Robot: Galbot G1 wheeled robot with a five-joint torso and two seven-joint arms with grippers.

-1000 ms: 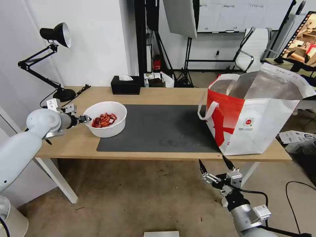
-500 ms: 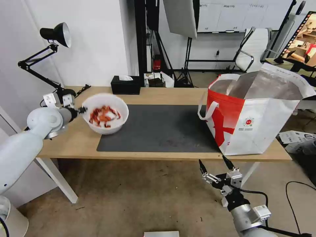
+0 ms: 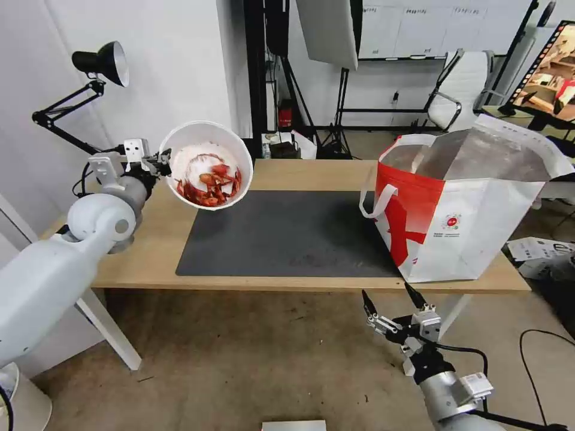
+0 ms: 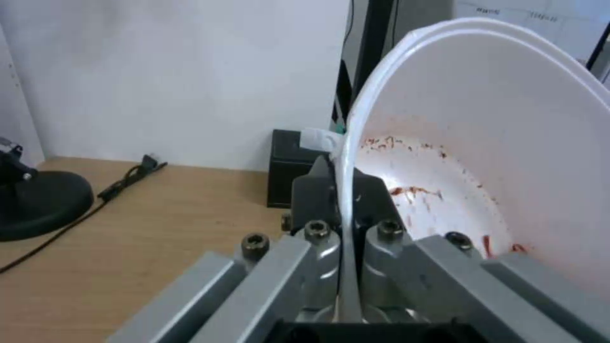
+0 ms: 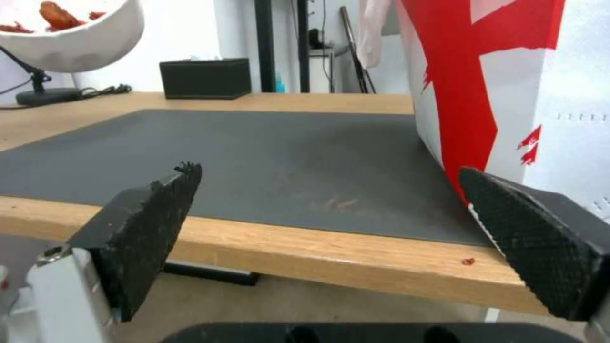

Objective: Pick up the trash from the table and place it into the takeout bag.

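The trash in view is a white bowl (image 3: 206, 164) of red scraps, held in the air above the table's (image 3: 144, 233) left part and tilted so its opening faces me. My left gripper (image 3: 163, 163) is shut on the bowl's rim (image 4: 356, 138), one finger on each side of the wall. The takeout bag (image 3: 467, 209) stands open on the table's right end, white with a red side panel (image 5: 470, 76) and foil lining. My right gripper (image 3: 392, 302) is held open in front of the table's front edge, near the bag, with nothing between its fingers (image 5: 152, 224).
A dark grey mat (image 3: 287, 233) covers the table's middle. A black tissue box (image 5: 205, 78) sits at the back edge, and a black desk lamp (image 3: 99, 63) stands at the back left. Cables, a chair and stands fill the room behind.
My left gripper has lifted the bowl off the table, carried it up and slightly right, and tipped it toward me. The right arm has stayed put.
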